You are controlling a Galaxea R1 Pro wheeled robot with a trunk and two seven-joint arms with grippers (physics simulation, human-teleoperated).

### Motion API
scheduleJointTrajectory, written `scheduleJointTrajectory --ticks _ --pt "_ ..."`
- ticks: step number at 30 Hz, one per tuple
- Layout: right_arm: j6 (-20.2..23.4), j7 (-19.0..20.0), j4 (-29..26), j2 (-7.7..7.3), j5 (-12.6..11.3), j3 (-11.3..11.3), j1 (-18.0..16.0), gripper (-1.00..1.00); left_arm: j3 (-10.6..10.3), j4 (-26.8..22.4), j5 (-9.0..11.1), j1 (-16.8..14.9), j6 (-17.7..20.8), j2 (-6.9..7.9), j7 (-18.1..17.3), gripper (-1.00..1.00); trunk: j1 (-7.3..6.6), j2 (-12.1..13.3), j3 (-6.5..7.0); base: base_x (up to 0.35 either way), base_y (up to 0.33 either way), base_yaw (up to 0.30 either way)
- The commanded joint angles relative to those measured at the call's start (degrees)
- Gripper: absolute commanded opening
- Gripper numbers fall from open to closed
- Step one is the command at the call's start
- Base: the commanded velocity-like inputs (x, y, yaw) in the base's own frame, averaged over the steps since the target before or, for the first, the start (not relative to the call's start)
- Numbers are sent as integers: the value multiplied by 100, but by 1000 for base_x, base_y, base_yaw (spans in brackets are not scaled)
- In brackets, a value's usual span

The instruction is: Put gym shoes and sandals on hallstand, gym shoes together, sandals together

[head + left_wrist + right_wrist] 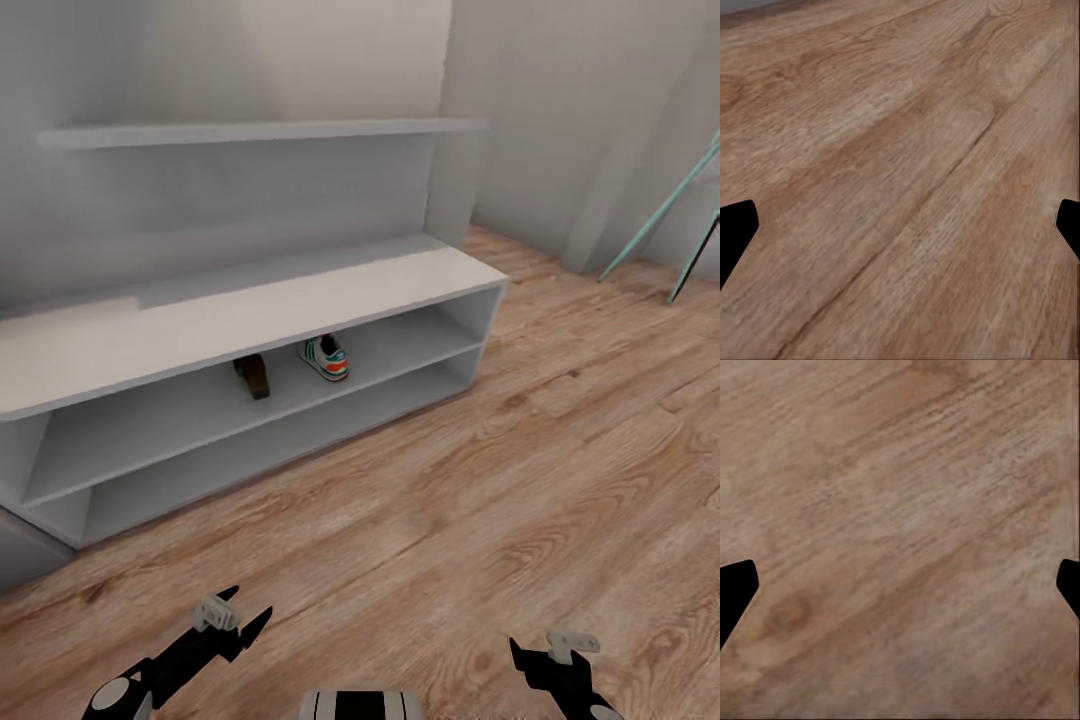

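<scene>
With 1 sandal (254,375) and 1 sneaker (324,357) on the rack's (200,330) upper shelf, both your grippers (232,620) (545,650) gape empty; seek the remaining 2 shoes.

Home corridor: hallstand (250,310), plank floor (520,470)

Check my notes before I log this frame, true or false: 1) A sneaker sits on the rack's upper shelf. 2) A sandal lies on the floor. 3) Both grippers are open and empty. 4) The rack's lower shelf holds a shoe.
1) True: the sneaker is on the upper shelf of the rack.
2) False: the sandal is on that shelf, beside the sneaker.
3) True: left gripper, right gripper.
4) False: it is bare.
</scene>
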Motion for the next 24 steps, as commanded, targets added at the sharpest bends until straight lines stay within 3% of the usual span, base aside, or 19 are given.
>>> scheduleJointTrajectory --ticks 1,24 --pt "-19 50 9 0 -16 -47 -5 100 15 4 11 -2 -16 -1 -30 100 -1 -2 -4 0 0 -299" --pt "-19 50 10 0 -16 -47 -5 100 15 4 14 -2 -16 -1 -30 100 -1 -2 -4 0 0 -299"
